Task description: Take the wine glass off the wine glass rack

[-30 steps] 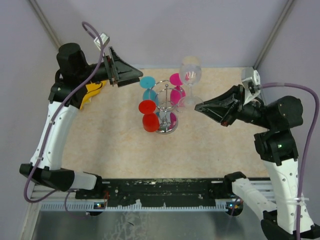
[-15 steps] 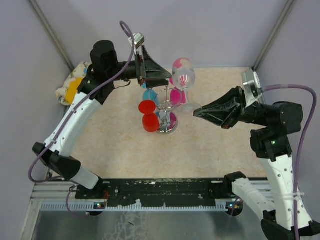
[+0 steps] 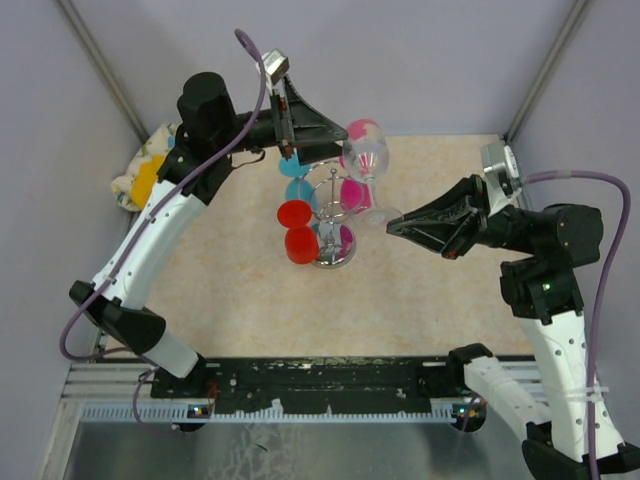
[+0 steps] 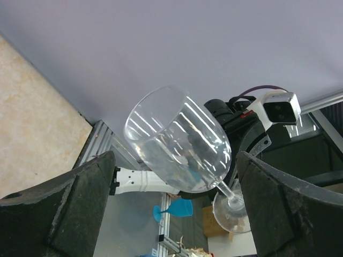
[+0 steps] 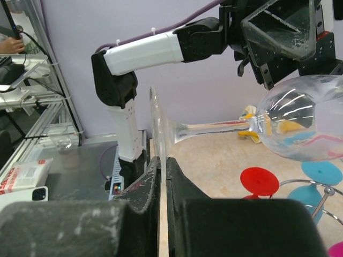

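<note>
The clear wine glass [image 3: 366, 152] lies tilted, its bowl pointing to the back left and its foot [image 3: 378, 215] to the right of the wine glass rack [image 3: 333, 222]. My right gripper [image 3: 392, 222] is shut on the rim of that foot, as the right wrist view shows [image 5: 162, 160]. In that view the stem runs right to the bowl [image 5: 303, 126]. My left gripper [image 3: 335, 135] is open at the bowl. In the left wrist view the bowl [image 4: 179, 142] sits between its spread fingers [image 4: 64, 206] without touching them. The chrome rack holds red [image 3: 298, 232], blue [image 3: 300, 188] and pink [image 3: 352, 190] glasses.
A yellow and white cloth object [image 3: 143, 172] lies at the back left corner by the left arm. Grey walls close in the back and sides. A black rail [image 3: 320, 375] runs along the near edge.
My left arm has swung from the back left over the rack to the clear glass's bowl. The glass has stayed tilted. My right gripper has stayed on its foot.
</note>
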Available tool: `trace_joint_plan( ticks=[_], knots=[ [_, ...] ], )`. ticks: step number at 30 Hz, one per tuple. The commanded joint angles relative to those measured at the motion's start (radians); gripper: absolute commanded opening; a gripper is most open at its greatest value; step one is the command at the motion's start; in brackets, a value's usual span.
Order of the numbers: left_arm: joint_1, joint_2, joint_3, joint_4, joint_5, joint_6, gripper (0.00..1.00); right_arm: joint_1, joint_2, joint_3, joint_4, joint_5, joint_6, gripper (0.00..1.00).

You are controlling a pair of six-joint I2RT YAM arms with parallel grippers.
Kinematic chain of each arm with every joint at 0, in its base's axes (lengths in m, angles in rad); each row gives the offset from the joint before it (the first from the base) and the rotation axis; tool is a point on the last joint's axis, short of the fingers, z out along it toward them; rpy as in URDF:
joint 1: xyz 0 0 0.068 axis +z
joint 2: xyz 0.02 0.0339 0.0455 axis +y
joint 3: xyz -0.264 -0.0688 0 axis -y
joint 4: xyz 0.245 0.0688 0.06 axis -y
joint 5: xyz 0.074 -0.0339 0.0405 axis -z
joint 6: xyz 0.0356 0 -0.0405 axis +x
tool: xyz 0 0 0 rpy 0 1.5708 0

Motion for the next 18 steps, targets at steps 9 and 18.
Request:
trace_joint_plan(
  ticks=[9, 18],
  knots=[
    [-0.137, 0.063, -0.049, 0.126, 0.025, -0.165, 1.0, 0.009, -0.013, 0.006, -0.014, 0.035, -0.095, 0.0],
    [-0.138, 0.059, -0.034, 0.067, -0.016, -0.161, 0.97, 0.01, -0.02, 0.001, -0.041, 0.033, -0.112, 0.0]
  ],
)
